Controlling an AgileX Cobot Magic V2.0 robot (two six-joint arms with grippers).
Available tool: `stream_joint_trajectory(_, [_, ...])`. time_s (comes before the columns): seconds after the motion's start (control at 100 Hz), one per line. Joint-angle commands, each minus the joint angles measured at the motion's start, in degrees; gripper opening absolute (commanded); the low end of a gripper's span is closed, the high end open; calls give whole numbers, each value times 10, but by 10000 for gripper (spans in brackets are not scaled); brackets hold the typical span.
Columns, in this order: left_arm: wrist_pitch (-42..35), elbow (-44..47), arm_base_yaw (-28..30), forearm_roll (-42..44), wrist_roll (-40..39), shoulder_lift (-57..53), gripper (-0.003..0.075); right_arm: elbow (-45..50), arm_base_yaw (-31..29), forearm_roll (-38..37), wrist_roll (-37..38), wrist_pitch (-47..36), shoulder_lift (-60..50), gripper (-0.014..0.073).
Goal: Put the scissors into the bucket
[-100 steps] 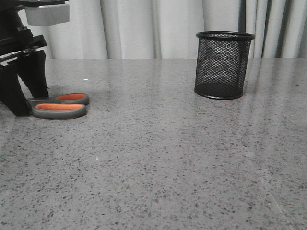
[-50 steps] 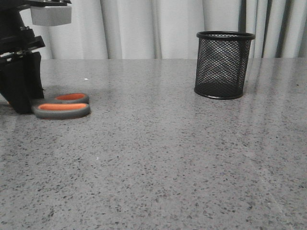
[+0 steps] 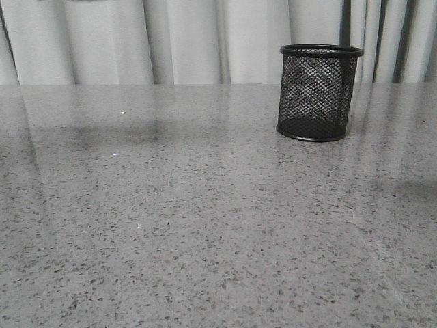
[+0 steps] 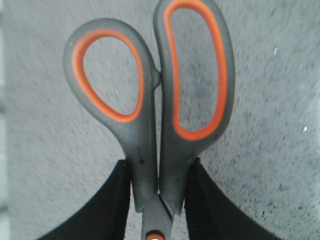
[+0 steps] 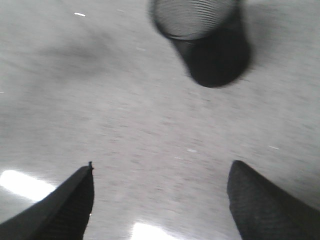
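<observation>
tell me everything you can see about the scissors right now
The scissors show only in the left wrist view; the front view no longer catches them. Two dark grey, matte handle loops lined in orange lie side by side, nearly closed, one loop longer than the other. The left gripper is clamped on the shanks just below the loops, black fingers pressing both sides. An orange pivot spot peeks out at the frame edge; the blades are hidden. Speckled grey tabletop lies behind.

Pale curtains (image 3: 184, 41) behind grey speckled table (image 3: 205, 239)

Grey speckled stone table (image 3: 205, 232), glossy (faint reflections), black mesh bucket (image 3: 319, 92) standing upright toward its far right
</observation>
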Motion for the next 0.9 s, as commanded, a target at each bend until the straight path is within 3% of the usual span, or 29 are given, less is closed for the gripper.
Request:
stream_joint_trajectory(0.0, [5, -34, -38, -2, -24, -38, -10, -20, 2, 130, -79, -34, -2, 500])
stream_joint_trajectory(0.17, [0, -80, -133, 62, -76, -46, -10, -20, 2, 306, -176, -22, -2, 500])
stream_joint_trajectory(0.33, [-27, -109, -224, 112, -123, -46, -10, -20, 2, 399, -225, -16, -2, 500])
stream_joint_trajectory(0.56, [-62, -118, -297, 122, -145, -46, -10, -20, 2, 438, -244, -15, -2, 500])
stream_joint_trajectory(0.89, [-80, -118, -308, 115, -165, -46, -10, -20, 2, 461, -265, -9, -2, 479])
